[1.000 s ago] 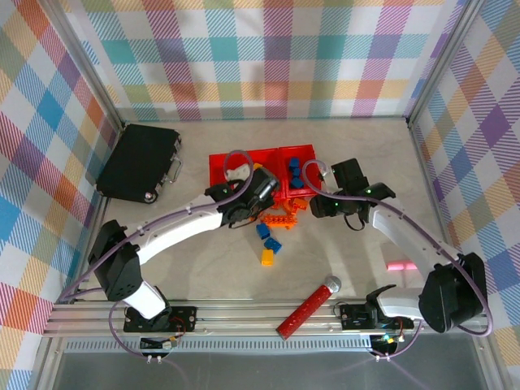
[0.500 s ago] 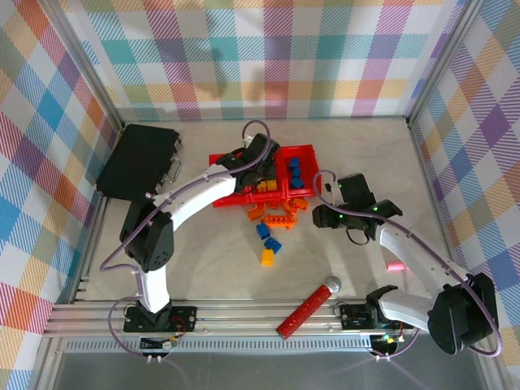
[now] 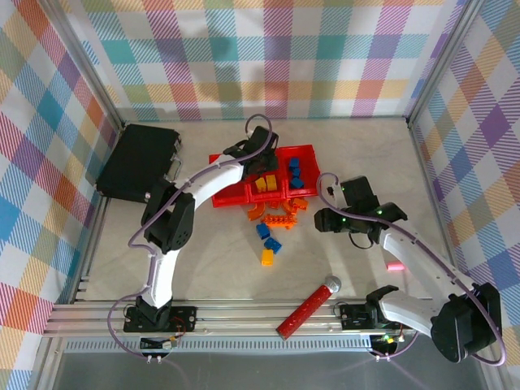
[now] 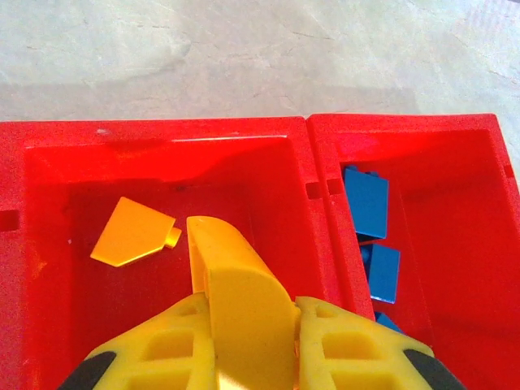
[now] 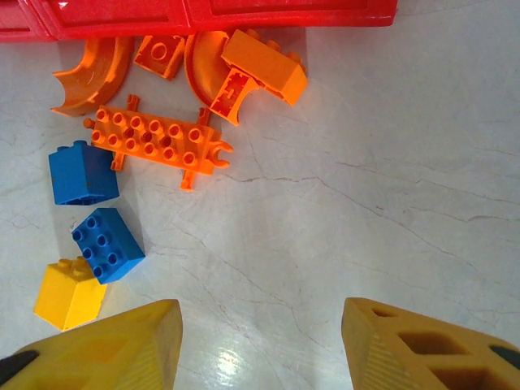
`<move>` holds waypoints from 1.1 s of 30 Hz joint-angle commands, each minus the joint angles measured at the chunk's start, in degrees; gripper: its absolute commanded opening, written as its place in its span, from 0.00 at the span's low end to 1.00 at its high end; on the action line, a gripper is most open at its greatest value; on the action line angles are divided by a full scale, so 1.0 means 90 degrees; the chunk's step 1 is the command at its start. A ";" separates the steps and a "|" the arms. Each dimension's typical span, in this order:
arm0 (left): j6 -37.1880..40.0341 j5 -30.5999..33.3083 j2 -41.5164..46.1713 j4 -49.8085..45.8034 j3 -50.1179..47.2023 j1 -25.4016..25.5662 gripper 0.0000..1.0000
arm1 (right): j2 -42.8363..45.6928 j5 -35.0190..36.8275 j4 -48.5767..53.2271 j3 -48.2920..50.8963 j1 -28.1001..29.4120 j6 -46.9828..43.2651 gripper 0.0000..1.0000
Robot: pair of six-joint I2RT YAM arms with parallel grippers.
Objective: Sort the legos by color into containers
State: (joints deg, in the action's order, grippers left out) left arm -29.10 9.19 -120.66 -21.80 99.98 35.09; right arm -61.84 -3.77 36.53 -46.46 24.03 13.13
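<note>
pinching a yellow brick [image 4: 236, 284], the left gripper [image 4: 250, 329] hung over the middle bin of the red containers [image 4: 309, 138]. the right gripper [image 5: 262, 345] stood spread near loose legos [image 5: 154, 142] on the table [image 5: 382, 162].

Table [image 3: 203, 260], red bins [image 3: 236, 196], loose legos [image 3: 275, 218], black case [image 3: 138, 158], cylinder [image 3: 305, 314]

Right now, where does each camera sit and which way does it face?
Top external: fixed above and behind the bases, looking down on the table; the left arm and right arm show.
Left wrist: on the left arm, looking down into the red bins; left gripper, shut on a yellow brick, at the bottom.
Right wrist: on the right arm, looking down at loose bricks; open right gripper at the bottom corners.
Shared: top and left wrist both show the binned blue bricks; top and right wrist, the orange studded plate.
</note>
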 commanded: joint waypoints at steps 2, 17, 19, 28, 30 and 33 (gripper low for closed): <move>-0.0092 -0.0170 -0.0329 0.0108 0.0372 -0.0051 0.16 | 0.0292 -0.0152 0.0292 -0.0112 0.0025 0.0138 0.55; -0.0067 -0.0190 -0.0474 0.0159 0.0522 -0.0149 0.37 | 0.0946 -0.0216 0.0678 0.0010 0.0025 0.0312 0.54; -0.0048 -0.0219 -0.0422 0.0211 0.0466 -0.0149 0.39 | 0.0954 -0.0240 0.0681 0.0010 0.0021 0.0324 0.54; 0.0067 -0.0536 0.0185 0.0577 0.0042 -0.0149 0.47 | 0.0992 -0.0493 0.0536 0.0057 0.0025 0.0503 0.54; 0.0161 -0.0654 0.0446 0.0596 -0.0075 -0.0139 0.51 | 0.0947 -0.0525 0.0542 0.0038 0.0025 0.0608 0.55; 0.0407 -0.0729 0.0918 0.0575 -0.0245 -0.0095 0.56 | 0.0838 -0.0543 0.0556 0.0008 0.0025 0.0723 0.55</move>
State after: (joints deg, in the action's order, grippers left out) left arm -28.18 4.29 -119.15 -18.94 98.63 34.30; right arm -53.89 -7.20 41.50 -46.46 24.03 17.65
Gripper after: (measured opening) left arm 0.551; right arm 0.551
